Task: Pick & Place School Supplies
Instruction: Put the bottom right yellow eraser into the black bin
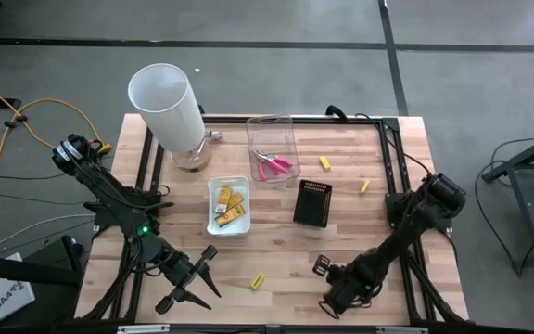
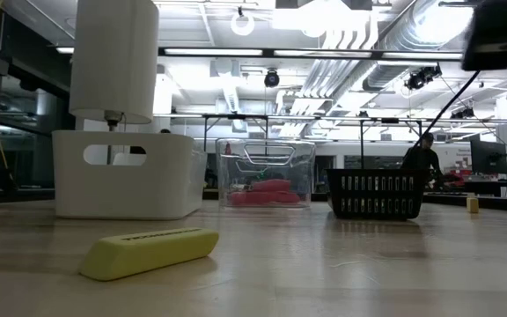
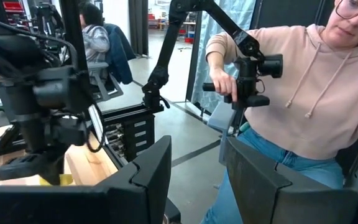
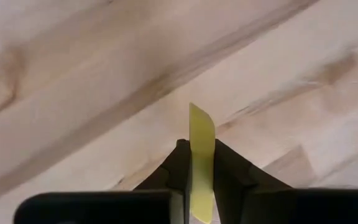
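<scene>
We've got the right pincer point(image 4: 202, 171) clamped tight on a short yellow stick point(image 4: 202, 163), which pokes out past the fingertips along the fingers' own line; under it, just the wood grain of the counter point(image 4: 73, 93). From overhead that pincer point(image 1: 334, 301) sits at the lower right of the frame near the counter's point(image 1: 387, 241) front edge, and the stick itself is hidden there by the arm.

The left pincer point(image 1: 188, 283) is at the lower left, fingers spread, nothing in it. Its wrist camera looks off the counter at a person point(image 3: 303, 99) gripping a black control arm.

Another yellow stick point(image 1: 258, 280) lies loose at lower centre of the high view, long axis on a diagonal, with open wood all round it. In the low view it's the big yellow bar point(image 2: 150, 251) lower left, lying flat, long axis nearly across the frame. Two more stubs point(image 1: 324, 163) point(image 1: 364, 186) lie upper right of centre, well apart from each other.

The white tray point(image 1: 228, 205) in the middle holds flat yellow packs point(image 1: 230, 206); we can't read the marks. The clear bin point(image 1: 273, 148) above it has the pink-handled tools point(image 1: 274, 165). The black basket point(image 1: 312, 202) sits right of the tray and the tall white cylinder point(image 1: 167, 104) leans at upper left.

Plenty of bare counter along the front and right side.
</scene>
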